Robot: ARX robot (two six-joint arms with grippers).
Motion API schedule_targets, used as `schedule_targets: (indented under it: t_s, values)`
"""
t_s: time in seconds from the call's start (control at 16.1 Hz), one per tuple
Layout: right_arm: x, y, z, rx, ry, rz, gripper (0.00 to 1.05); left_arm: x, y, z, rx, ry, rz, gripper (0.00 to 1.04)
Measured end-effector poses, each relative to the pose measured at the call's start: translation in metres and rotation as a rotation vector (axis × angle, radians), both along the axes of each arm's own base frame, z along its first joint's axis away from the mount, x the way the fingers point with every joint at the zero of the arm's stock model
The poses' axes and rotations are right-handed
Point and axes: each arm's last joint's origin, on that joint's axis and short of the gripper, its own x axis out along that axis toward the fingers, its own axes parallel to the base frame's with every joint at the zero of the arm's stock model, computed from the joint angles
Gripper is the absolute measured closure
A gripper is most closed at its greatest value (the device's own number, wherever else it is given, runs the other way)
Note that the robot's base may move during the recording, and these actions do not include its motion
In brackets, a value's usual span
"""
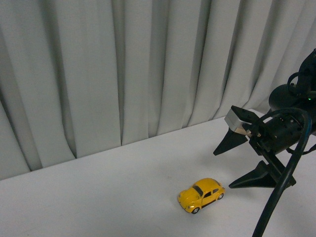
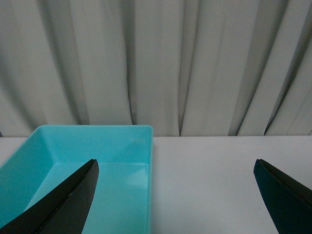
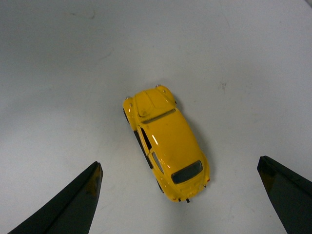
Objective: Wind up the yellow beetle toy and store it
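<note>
No readable text, label, brand or number shows anywhere.

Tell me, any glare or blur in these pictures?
Front view: dim light, the yellow beetle toy sharp with a faint shadow beneath. Right wrist view: toy crisp, small glints on its roof. Left wrist view: soft sheen on the turquoise tray.

The right arm [image 1: 289, 96] is reaching in from the right side of the front view, its wrist tilting downward and to the left. The right gripper [image 1: 223, 170] is hanging with its two dark jaws spread wide apart, gripping nothing. The left gripper [image 2: 175, 163] is showing only in its own wrist view, pointing roughly level, its jaws likewise standing wide apart and empty.
</note>
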Motion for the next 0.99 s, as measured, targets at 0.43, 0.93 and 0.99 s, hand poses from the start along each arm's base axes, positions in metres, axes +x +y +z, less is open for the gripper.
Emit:
schedule_targets:
  t_s: [0.43, 0.93, 0.99]
  values:
    - [0.033, 0.004, -0.022, 0.006, 0.033, 0.053, 0.07, 0.0, 0.0, 0.0, 0.0, 0.0, 0.0, 0.07]
    - [0.044, 0.023, -0.03, 0.011, 0.096, 0.112, 0.07, 0.0, 0.0, 0.0, 0.0, 0.0, 0.0, 0.07]
    - [0.044, 0.023, -0.032, 0.004, 0.105, 0.113, 0.07, 0.0, 0.0, 0.0, 0.0, 0.0, 0.0, 0.07]
